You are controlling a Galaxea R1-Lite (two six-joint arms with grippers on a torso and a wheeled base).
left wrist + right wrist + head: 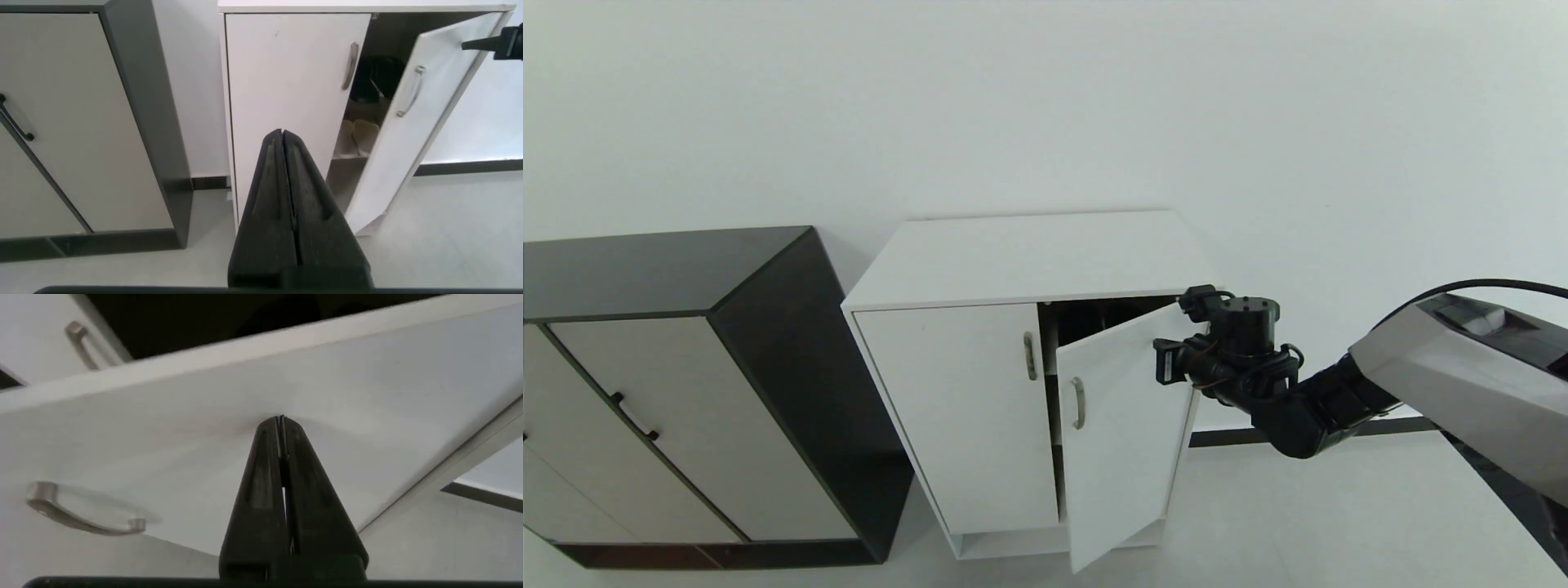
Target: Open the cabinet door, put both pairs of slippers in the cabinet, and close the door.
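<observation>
We're on the closing step: slippers (359,137) sit on shelves in the cabinet (1029,257), door (1123,425) half open. Right gripper (1186,304) clenched empty, tips on the door face. Left gripper (282,140) clenched, well clear. Next: push flush.

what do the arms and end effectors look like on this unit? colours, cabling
Right arm: black rounded joints near the wrist, a cylindrical black housing, thin orange wires looped at the wrist. Farther back, an angular silver-grey shell with a black cable arching over it. Both the left end effector and right end effector are matte black: two long tapered fingers forming a wedge.
</observation>
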